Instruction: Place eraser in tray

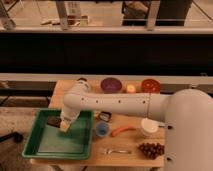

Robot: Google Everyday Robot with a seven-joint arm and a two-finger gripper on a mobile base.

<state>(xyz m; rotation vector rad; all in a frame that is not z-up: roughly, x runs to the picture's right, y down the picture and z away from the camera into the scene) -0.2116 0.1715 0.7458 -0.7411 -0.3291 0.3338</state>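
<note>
Saw a wooden table (131, 142) below a dark railed wall. Found the gripper (65, 126) above the tray (50, 146), toward its 12 o'clock rim; could not tell its grip state. Spotted the eraser (53, 121) at the gripper's 9 o'clock, touching or just beside, over the tray floor. Judged placement nearly finished, with only release and moving away to do. Noted blue cup (102, 129) and orange carrot (122, 131) at 3 o'clock, outside the rim; found nothing in the way.

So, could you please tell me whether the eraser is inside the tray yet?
Inside: the eraser shows within the rim of the tray, beside the gripper, which hangs over the tray. Released or not: cannot tell.
</note>
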